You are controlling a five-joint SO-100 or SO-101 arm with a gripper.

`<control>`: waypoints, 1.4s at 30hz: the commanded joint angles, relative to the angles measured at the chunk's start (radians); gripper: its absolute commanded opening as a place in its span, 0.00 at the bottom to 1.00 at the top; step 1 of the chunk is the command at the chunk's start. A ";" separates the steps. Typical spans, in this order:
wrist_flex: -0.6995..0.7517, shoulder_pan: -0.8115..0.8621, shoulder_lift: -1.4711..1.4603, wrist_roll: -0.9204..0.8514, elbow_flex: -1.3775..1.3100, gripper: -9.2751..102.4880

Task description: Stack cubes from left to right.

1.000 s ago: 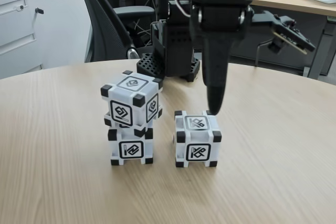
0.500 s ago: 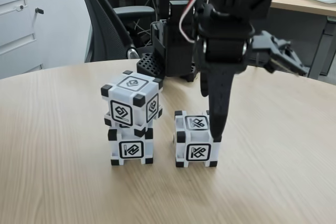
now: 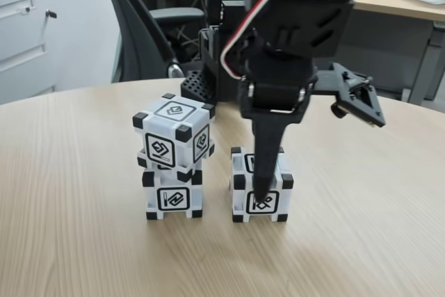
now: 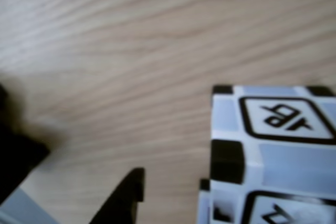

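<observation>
- Right now, fixed view: two cubes stacked at left of centre on the round wooden table (image 3: 83,255).
- Top cube (image 3: 174,135) sits on the bottom cube (image 3: 172,195), twisted a bit off square and overhanging slightly; both touching.
- Third cube (image 3: 260,193) stands alone on the table just right of the stack, a narrow gap between, not touching it.
- All three white with black corner blocks and black-framed square glyphs on their faces.
- Black gripper (image 3: 306,154) comes down from above over the lone cube; one long finger (image 3: 264,161) hangs straight down across that cube's front face, tip low near the front glyph.
- Other finger (image 3: 356,99) is hidden behind the front one; the part high to the right is the wrist camera on its mount; the jaws are spread wide and nothing is held.
- Red, white and black wires loop over the top of the arm.
- Wrist view: lone cube (image 4: 273,156) fills the lower right, top glyph and part of a side glyph visible, blurred.
- Dark finger tip (image 4: 126,195) pokes up from the bottom edge just left of the cube, wood grain showing between them.
- Behind the table, fixed view: black arm base (image 3: 222,78), black office chair (image 3: 139,26), white cabinet (image 3: 49,33), desk (image 3: 389,1) at the back.
</observation>
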 commanded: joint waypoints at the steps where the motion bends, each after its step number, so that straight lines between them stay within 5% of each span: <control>1: -0.009 0.034 -0.008 -0.015 -0.038 0.47; 16: -0.011 0.052 -0.052 -0.038 -0.049 0.46; 27: -0.158 0.052 -0.052 -0.049 -0.038 0.08; 42: -0.146 0.052 0.046 -0.002 -0.107 0.08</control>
